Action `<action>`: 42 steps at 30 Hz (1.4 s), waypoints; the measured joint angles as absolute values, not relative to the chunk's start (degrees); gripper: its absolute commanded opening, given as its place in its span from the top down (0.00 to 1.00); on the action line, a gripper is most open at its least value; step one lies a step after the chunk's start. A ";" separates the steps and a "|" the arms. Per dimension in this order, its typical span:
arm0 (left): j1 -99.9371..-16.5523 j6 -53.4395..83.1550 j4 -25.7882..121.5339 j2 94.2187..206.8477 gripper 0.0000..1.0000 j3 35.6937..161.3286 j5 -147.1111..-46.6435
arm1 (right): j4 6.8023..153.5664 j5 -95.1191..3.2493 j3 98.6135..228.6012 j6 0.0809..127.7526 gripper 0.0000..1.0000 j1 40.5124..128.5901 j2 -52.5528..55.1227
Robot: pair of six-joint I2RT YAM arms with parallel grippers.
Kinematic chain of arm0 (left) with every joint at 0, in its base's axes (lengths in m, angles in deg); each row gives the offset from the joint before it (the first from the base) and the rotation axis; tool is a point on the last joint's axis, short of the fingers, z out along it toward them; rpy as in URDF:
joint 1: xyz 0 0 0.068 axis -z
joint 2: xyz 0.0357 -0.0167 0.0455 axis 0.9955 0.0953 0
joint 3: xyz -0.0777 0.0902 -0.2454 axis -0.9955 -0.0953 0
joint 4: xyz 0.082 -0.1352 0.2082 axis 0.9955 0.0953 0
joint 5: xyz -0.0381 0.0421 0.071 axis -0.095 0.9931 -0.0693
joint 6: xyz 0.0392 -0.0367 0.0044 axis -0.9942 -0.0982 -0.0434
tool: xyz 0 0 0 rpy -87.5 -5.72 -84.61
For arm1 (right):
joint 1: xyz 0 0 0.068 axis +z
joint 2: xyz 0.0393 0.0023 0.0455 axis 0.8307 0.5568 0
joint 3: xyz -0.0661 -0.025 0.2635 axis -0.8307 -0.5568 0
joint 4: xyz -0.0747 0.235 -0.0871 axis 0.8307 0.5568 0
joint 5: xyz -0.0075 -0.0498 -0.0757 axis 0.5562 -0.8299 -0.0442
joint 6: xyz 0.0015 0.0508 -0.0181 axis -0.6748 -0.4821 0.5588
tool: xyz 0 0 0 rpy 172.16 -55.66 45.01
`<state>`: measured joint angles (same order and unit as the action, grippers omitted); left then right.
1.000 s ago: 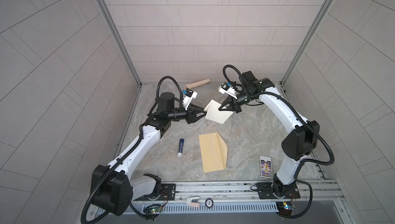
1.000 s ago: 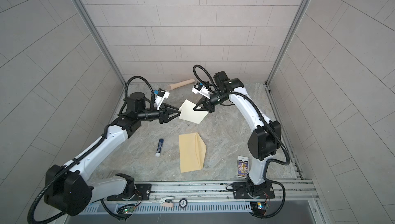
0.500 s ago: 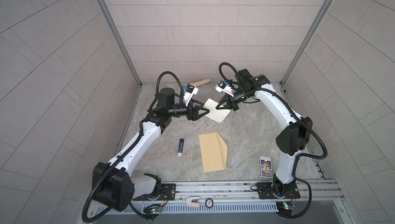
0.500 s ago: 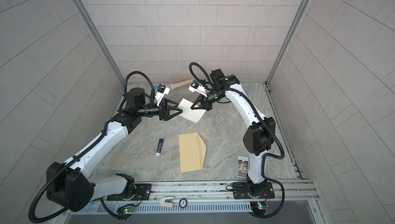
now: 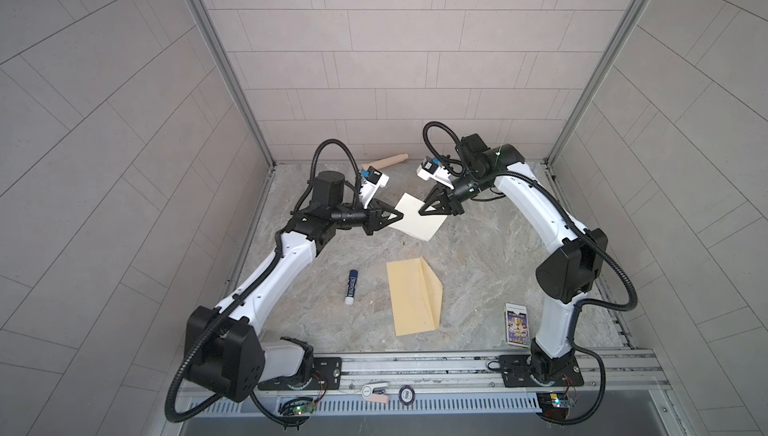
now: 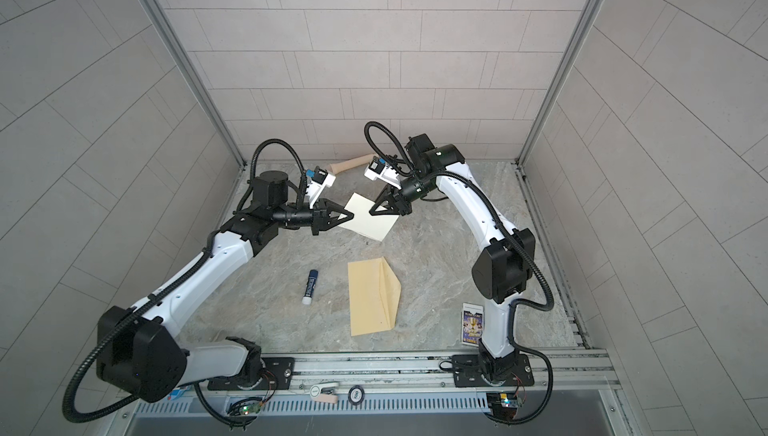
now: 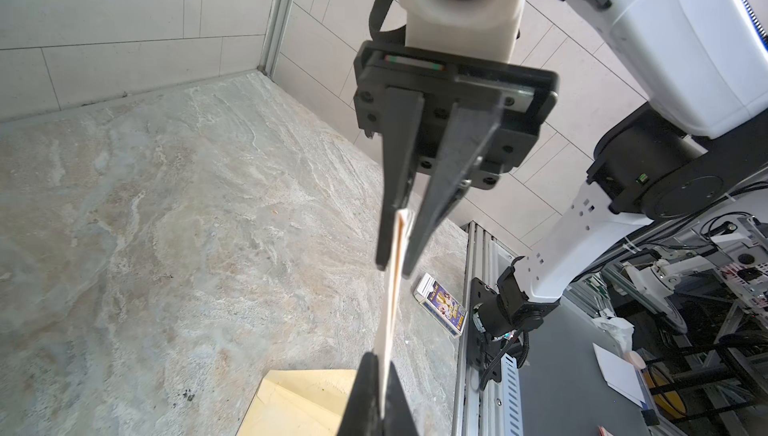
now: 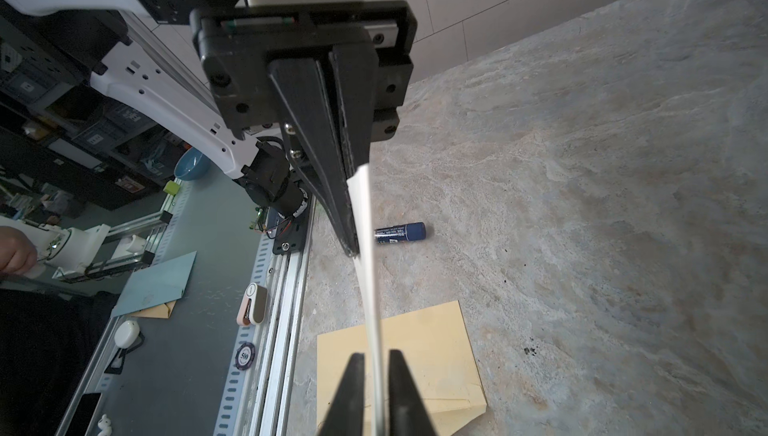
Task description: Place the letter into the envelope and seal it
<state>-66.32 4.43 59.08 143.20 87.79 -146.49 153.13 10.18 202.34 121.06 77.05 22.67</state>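
The letter [image 5: 413, 224] hangs above the rear middle of the counter [image 5: 478, 255], pinched by the left end effector [image 5: 401, 215]. The right end effector [image 5: 421, 212] straddles the opposite edge, jaws slightly spread. Apparent step: handover before insertion. Next, the letter must reach the envelope [image 5: 409, 301] near the front edge and align with its opening.

Open stone table [image 5: 478, 255] lies between the envelope [image 5: 413, 296], flat at centre, and the right arm. A glue stick [image 5: 351, 286] lies left of the envelope. Far centre, the letter [image 5: 415, 226] fills the gap between left gripper [image 5: 400, 215] and right gripper [image 5: 422, 212]. A card box [image 5: 516, 325] sits near right.
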 measured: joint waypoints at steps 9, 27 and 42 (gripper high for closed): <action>-68.02 4.88 56.41 141.25 1.00 85.89 -146.16 | 153.28 9.77 200.46 120.60 1.00 75.61 22.67; -69.14 6.90 52.67 140.70 1.00 82.74 -146.66 | 152.52 9.73 195.43 120.38 1.00 71.85 19.57; -69.14 11.62 47.38 139.72 1.00 80.62 -149.13 | 146.70 9.09 196.46 115.88 0.92 75.87 19.24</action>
